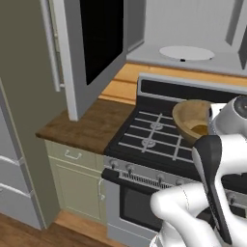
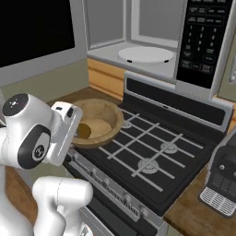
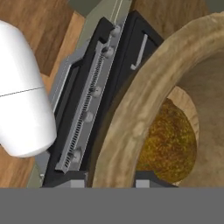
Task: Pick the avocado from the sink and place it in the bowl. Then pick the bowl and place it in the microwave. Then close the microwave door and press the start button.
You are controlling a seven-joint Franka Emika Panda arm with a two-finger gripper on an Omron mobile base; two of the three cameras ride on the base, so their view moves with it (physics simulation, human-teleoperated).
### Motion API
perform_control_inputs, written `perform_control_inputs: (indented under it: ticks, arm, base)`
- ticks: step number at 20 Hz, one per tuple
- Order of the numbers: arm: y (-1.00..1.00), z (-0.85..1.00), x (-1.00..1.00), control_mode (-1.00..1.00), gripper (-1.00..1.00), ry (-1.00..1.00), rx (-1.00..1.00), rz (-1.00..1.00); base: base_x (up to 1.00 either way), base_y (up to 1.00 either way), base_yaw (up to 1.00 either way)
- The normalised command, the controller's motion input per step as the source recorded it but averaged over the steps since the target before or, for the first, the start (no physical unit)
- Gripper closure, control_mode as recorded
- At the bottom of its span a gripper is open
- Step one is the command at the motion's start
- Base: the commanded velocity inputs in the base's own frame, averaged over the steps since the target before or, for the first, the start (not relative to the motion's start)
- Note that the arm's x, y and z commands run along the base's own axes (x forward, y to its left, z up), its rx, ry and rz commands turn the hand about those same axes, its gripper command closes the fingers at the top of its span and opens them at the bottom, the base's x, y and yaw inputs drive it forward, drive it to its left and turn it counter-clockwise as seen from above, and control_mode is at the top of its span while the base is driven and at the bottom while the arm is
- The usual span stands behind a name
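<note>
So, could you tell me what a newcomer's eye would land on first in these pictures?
Probably the wooden bowl held above the stove, its rim pinched in the gripper, with the avocado lying inside. Behind it, the microwave stands open, its door swung wide over the wooden counter.

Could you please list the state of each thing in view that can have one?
microwave door: swung wide open.
microwave: open, nothing on its turntable plate.
bowl: lifted over the stove, avocado inside.
avocado: lying in the bowl.
gripper: shut on the bowl's rim.
</note>
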Motion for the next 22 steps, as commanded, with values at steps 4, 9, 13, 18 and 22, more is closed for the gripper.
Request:
perform_control_inputs:
  ticks: [4,9,13,18,22]
  arm:
    - [0.00,0.00,0.00,1.00,1.00,0.00,0.00,0.00]
    - [-0.01,0.05,-0.04,-1.00,1.00,-0.03,0.00,0.02]
    - [0.13,0.40,-0.20,-1.00,1.00,-0.26,-0.01,-0.03]
    - [0.34,0.55,0.02,-1.00,1.00,-0.27,-0.02,-0.18]
    - [0.05,0.50,0.28,-1.00,1.00,-0.10,0.00,-0.10]
  base:
    - [0.01,-0.04,0.30]
    - [-0.03,0.00,0.17]
    - [0.00,0.00,0.00]
    - [0.00,0.00,0.00]
    - [0.00,0.00,0.00]
